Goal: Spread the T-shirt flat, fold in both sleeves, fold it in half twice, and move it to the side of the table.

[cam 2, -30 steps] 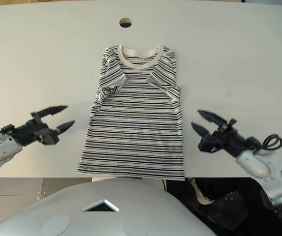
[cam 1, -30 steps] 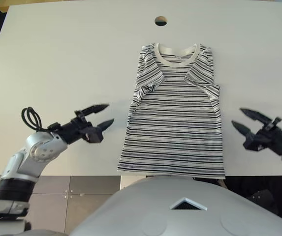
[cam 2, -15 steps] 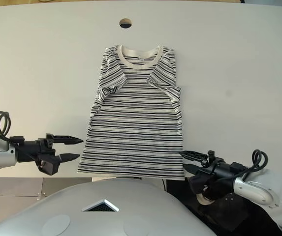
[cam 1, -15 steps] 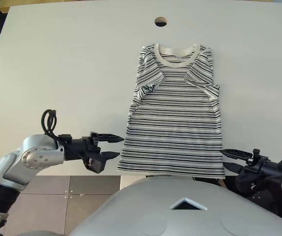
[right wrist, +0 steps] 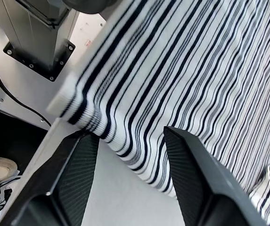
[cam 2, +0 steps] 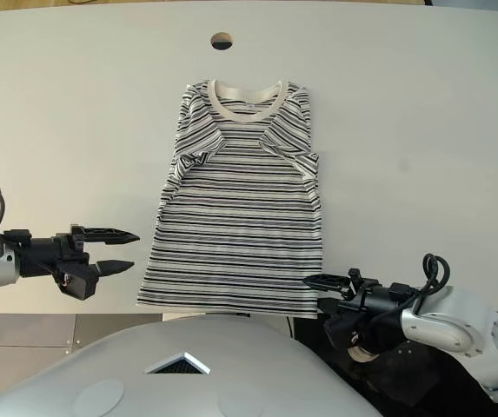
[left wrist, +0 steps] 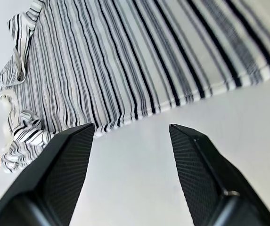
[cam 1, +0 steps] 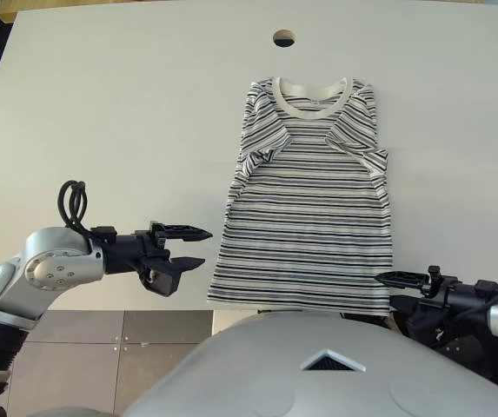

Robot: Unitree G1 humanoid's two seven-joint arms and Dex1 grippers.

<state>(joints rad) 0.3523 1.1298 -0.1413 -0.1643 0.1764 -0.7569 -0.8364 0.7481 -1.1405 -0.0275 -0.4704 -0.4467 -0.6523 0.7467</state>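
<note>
The striped T-shirt (cam 1: 305, 217) lies mid-frame on the white table (cam 1: 101, 130). Its collar is toward the top, its hem runs along the table's near edge at the bottom, and both sleeves are folded in, so its long axis runs top to bottom. At lower left, the left gripper (cam 1: 203, 246) has its fingers apart and empty and points right at the hem's left corner, just beside it. At lower right, the right gripper (cam 2: 314, 292), also spread and empty, points left at the hem's right corner, already overlapping the shirt's edge. The coming fold probably needs both corners pinched.

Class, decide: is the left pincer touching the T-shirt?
Apart. The left eye view shows a strip of bare table between the open left pincer and the T-shirt side edge.
</note>
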